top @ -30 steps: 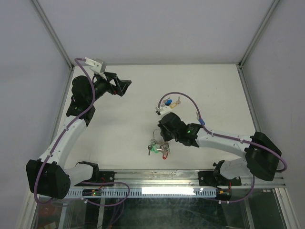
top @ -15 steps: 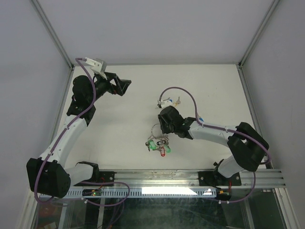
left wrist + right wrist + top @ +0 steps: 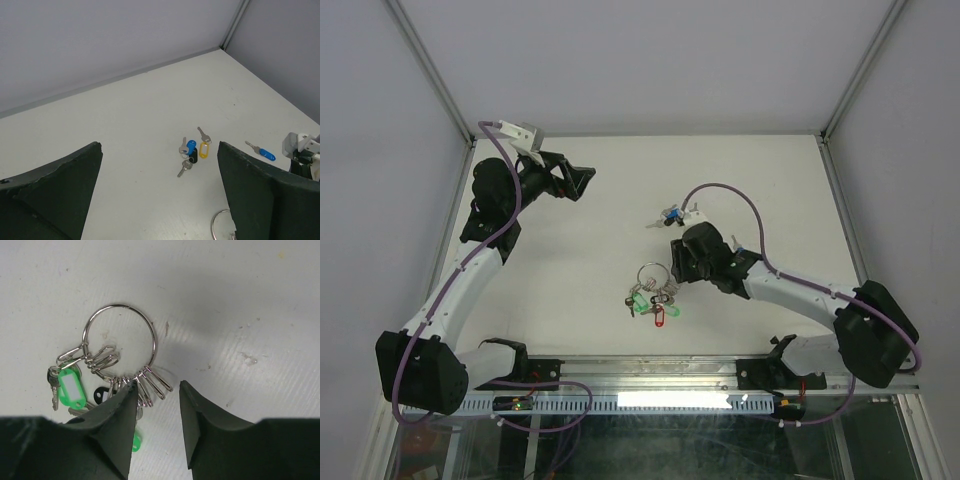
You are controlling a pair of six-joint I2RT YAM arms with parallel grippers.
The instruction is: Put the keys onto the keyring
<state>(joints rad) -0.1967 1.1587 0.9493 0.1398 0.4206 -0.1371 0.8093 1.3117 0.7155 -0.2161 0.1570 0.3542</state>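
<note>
The right gripper point(image 3: 157, 386) has its jaws partly parted and clamps nothing. Its tips sit at the near rim of the keyring point(image 3: 119, 305), which lies flat on the table point(image 3: 570, 270), the wire loop reaching straight ahead of the tips and the tagged bunch fanned off to one side. Seen from above, the loose keys point(image 3: 670, 214) lie just behind this claw toward the far edge, so the right arm is much nearer to both than the left gripper point(image 3: 584, 184), which is spread wide and empty, well apart at the far left.
</note>
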